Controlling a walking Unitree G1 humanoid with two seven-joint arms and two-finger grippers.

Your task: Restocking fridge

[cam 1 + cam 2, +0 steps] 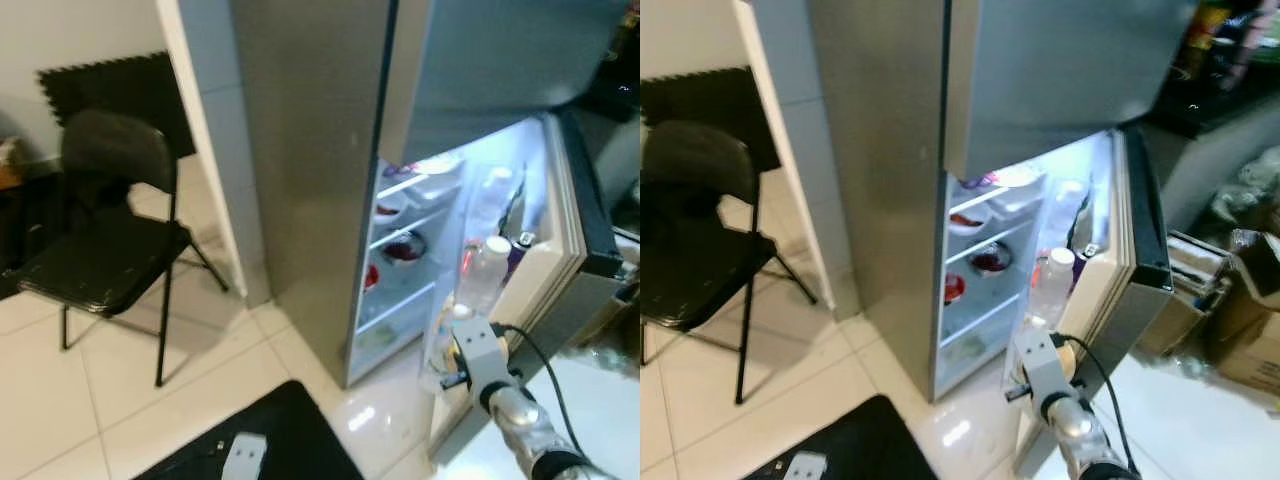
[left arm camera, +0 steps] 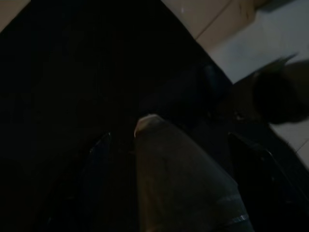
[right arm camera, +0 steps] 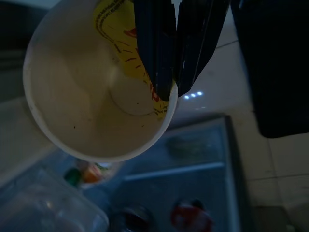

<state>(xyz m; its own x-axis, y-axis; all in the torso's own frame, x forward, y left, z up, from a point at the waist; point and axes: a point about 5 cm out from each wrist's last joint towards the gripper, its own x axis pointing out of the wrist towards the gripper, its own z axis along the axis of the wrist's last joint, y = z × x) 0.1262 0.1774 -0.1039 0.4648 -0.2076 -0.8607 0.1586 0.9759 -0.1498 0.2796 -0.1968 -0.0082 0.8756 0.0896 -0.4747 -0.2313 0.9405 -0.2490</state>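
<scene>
The right gripper [image 3: 166,63] reached toward the open fridge [image 1: 330,190], its two black fingers [image 3: 154,43] pinched narrow on the rim of a paper cup [image 3: 91,92], one inside the wall and one outside. The cup was pale cream within, its inner wall faintly speckled, with a yellow label and red lettering on the inside near the fingers; its mouth faced the wrist camera. It hung just in front of the fridge's lower shelves, beside the door [image 1: 560,250] standing open on the right. A clear bottle [image 1: 485,275] with a white cap stood in the door rack, and bowls of dark red food [image 1: 403,250] sat on the lit shelves. A black folding chair [image 1: 105,220] stood far left on the tiled floor [image 1: 60,400]. The left wrist view was too dark to tell how the left gripper's jaws stood.
</scene>
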